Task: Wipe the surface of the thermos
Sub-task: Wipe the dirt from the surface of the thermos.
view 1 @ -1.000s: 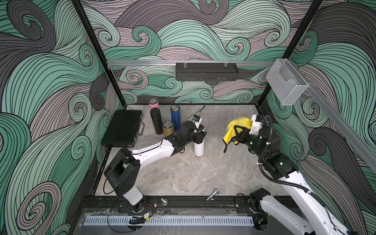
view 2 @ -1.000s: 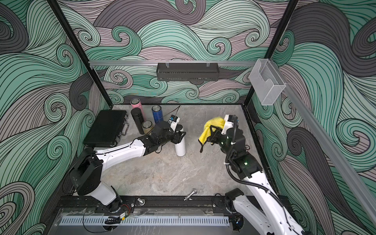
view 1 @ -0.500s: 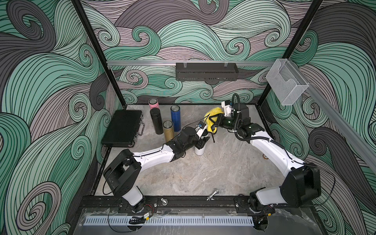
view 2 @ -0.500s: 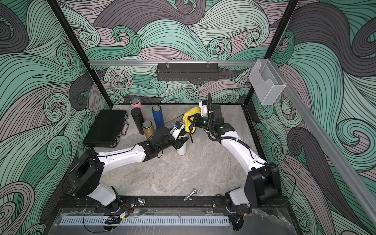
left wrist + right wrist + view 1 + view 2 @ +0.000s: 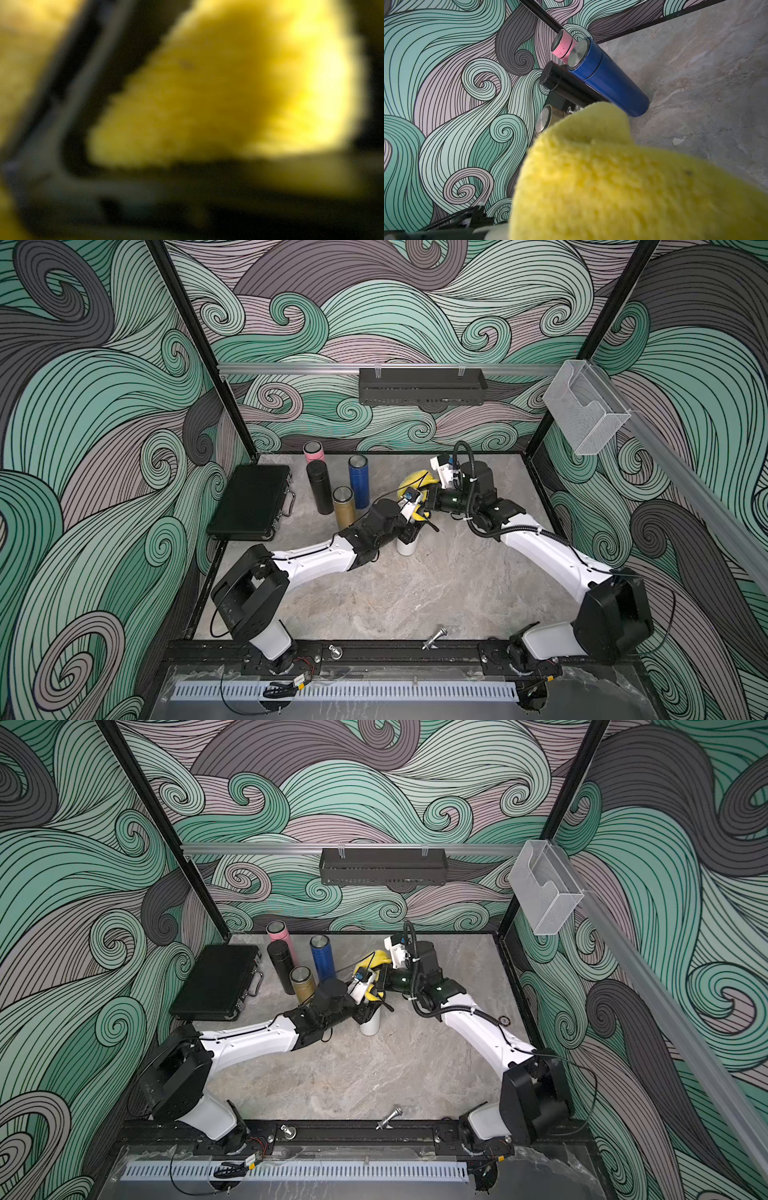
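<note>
White thermos (image 5: 406, 546), smooth cylinder, upright near centre of table (image 5: 415, 597), a grey marbled slab. Left gripper (image 5: 411, 531) clamped on its upper part. Right gripper (image 5: 428, 510) pinching fluffy yellow cloth (image 5: 409, 485), bunched over thermos top; exact contact hidden. Pink flask (image 5: 313, 452), black flask (image 5: 321, 489), blue flask (image 5: 359, 483) and gold flask (image 5: 344, 508) toward far-left corner. Flat black case (image 5: 251, 502) at left edge.

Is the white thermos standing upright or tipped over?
Upright: white thermos stands on its base on the table in both top views.
</note>
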`<state>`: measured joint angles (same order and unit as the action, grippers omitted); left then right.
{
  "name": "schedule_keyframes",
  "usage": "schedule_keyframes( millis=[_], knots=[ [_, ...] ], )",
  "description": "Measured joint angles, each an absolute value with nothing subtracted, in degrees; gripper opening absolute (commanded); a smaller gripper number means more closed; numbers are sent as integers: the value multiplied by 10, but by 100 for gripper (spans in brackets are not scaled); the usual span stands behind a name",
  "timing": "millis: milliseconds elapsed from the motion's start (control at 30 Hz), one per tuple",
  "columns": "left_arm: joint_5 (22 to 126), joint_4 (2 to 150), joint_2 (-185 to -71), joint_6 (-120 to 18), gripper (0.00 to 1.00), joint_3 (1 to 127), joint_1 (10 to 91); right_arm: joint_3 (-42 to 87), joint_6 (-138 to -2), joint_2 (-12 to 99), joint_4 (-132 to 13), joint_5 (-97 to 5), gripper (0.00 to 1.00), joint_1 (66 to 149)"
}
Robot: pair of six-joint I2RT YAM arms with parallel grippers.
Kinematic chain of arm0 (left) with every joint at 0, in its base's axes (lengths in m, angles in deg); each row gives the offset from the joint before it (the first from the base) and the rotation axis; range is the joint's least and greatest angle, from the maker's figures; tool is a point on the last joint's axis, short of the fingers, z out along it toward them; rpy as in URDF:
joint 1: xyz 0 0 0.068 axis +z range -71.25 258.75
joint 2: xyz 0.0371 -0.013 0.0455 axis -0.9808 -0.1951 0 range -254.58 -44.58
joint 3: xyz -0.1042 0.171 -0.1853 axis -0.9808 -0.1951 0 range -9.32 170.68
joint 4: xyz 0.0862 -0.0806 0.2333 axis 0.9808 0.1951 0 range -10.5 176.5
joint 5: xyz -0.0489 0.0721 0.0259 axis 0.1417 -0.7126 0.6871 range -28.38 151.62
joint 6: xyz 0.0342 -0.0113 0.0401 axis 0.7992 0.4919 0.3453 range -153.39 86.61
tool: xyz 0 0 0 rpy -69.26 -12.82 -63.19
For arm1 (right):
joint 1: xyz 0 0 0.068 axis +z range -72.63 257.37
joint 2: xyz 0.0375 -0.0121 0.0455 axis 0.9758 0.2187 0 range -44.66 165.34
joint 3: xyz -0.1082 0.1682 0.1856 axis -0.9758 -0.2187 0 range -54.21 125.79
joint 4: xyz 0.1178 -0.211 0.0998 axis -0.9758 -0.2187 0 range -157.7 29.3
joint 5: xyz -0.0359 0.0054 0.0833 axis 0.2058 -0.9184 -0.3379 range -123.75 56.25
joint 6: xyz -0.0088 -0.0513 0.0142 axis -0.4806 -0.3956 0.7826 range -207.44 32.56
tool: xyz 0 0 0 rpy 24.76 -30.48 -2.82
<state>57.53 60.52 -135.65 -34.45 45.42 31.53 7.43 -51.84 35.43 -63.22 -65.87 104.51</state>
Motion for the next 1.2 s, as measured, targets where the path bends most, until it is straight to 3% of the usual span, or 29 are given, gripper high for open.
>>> schedule_keyframes(
  millis=[267, 667, 1067, 1200],
  knots=[
    [570, 602, -1356, -344, 0, 453, 313, 42, -525, 304, -659, -650, 0, 1045],
    [565, 601, -1357, -373, 0, 453, 316, 142, -525, 447, -606, -662, 0, 1048],
    [550, 602, -1357, -357, 0, 453, 308, 8, -543, 280, -635, -602, 0, 1058],
    [550, 600, -1358, -360, 0, 453, 308, 15, -544, 289, -637, -594, 0, 1058]
  ],
)
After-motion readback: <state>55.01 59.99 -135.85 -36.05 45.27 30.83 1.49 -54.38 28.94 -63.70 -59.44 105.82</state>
